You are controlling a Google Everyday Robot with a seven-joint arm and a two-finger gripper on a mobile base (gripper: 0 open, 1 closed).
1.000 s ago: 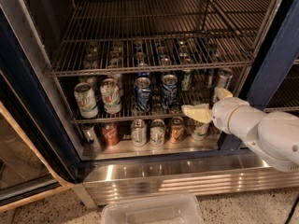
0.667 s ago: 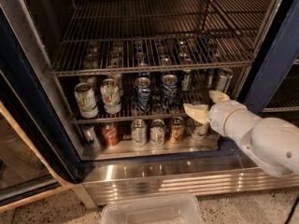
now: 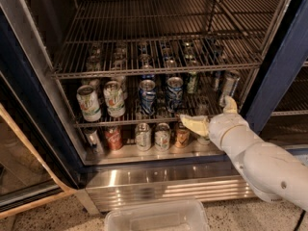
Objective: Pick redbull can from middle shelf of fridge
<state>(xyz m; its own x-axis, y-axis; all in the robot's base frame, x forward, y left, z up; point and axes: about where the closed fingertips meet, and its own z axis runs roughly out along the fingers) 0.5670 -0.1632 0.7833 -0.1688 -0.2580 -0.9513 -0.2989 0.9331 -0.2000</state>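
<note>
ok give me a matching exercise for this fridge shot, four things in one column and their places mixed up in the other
Things
1. redbull can
2. white-and-green cans
3. end effector
4. clear tub

Places
A. at the bottom of the view, in front of the fridge
B. standing at the right end of the middle shelf
C. standing at the left end of the middle shelf
D. open, in front of the middle shelf's rail, right of centre

Pairs: 1-B, 2-C, 3-D, 4-A
</note>
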